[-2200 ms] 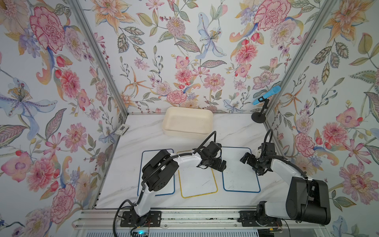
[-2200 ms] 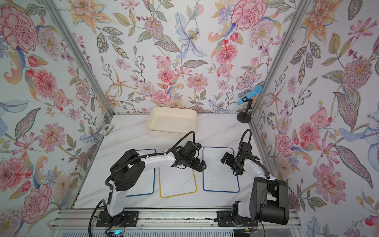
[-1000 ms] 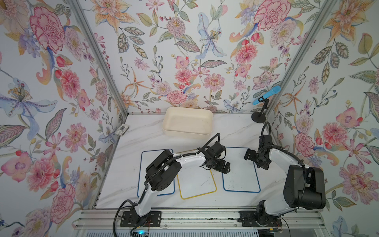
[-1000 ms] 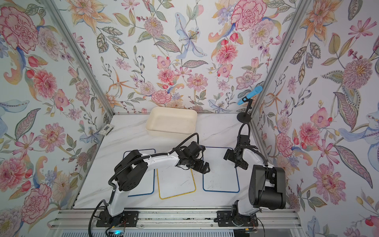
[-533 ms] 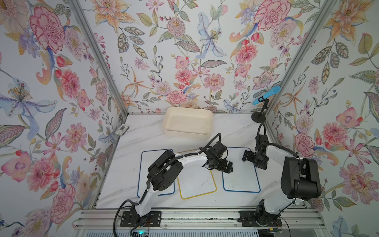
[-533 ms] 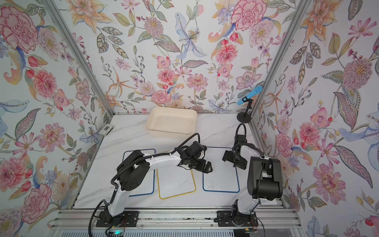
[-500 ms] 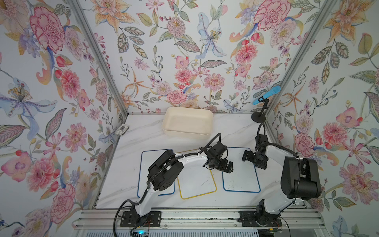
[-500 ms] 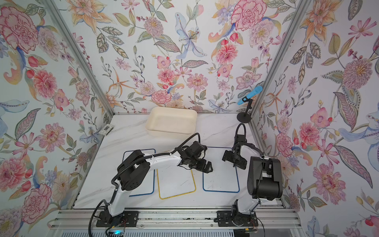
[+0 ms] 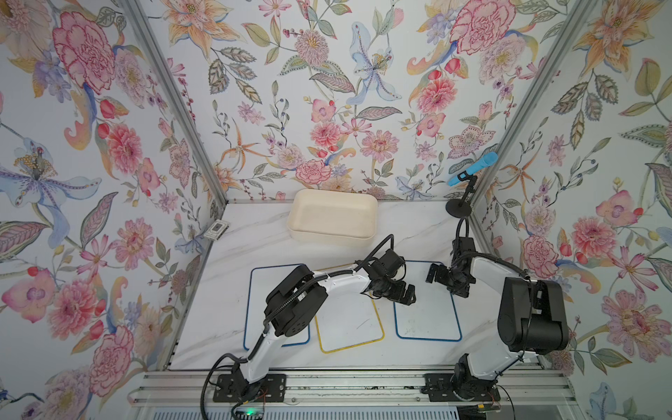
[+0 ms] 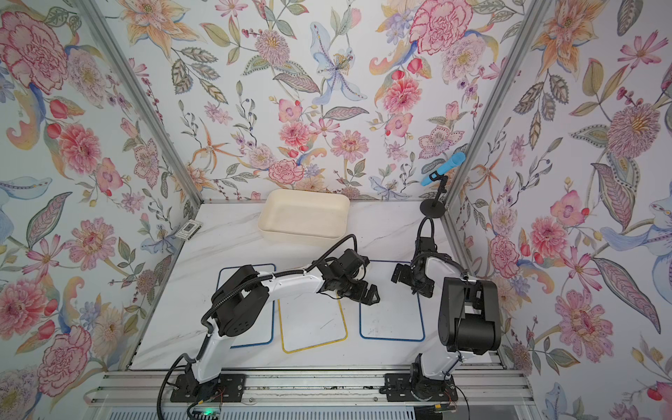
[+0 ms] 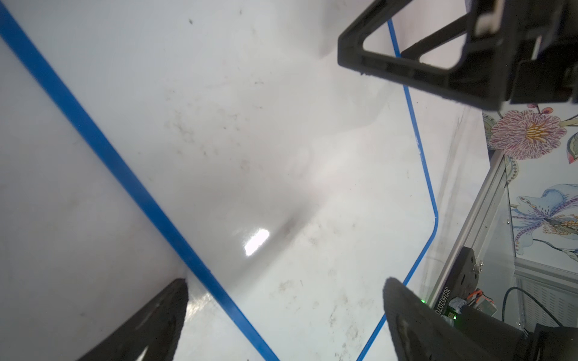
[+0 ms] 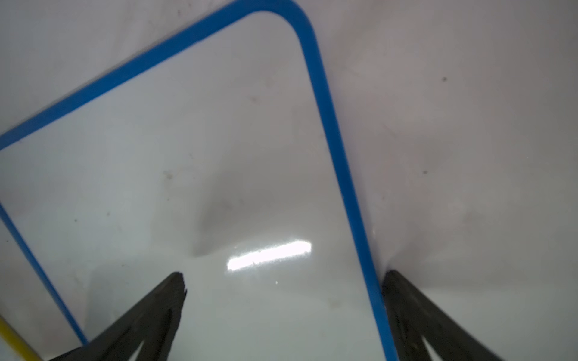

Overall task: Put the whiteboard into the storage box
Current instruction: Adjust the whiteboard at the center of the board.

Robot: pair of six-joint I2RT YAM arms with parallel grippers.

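**Marble table** (image 9: 254, 240): the work surface, walled on three sides by floral panels. It carries everything below.

**Storage box** (image 9: 329, 234) (image 10: 303, 234): a cream tub, empty and mouth-up. It sits against the back wall, well apart from the boards, and its open top is presumably left clear for a flat drop from above.

**Blue-framed whiteboard** (image 9: 427, 320) (image 10: 391, 320) (image 11: 281, 156) (image 12: 187, 156): the task's thing. It lies flat on the table at the robot's right, in front of the box and not yet lifted. Beside it lie a yellow-framed whiteboard (image 9: 349, 327), slightly skewed, and a second blue-framed whiteboard (image 9: 256, 302), partly hidden under the left arm.

**Left gripper** (image 9: 405, 292) (image 10: 369, 292) (image 11: 284, 290): jaws spread wide, holding nothing. They straddle the board's long edge on the yellow board's side.

**Right gripper** (image 9: 447, 282) (image 10: 411, 282) (image 12: 284, 279): jaws likewise wide apart and empty. One finger is over the white face and the other is just outside the blue frame on the opposite long edge. I cannot tell whether any fingertip touches the board.

The two arms bracket one board. This is probably because a thin sheet lying flush on the table offers no lip to pinch, so an edge must first be raised or slid.

**Blue microphone on a stand** (image 9: 471, 171): in the back right corner, clear of the work.

**Small card** (image 9: 217, 230): at the table's left edge, unused.
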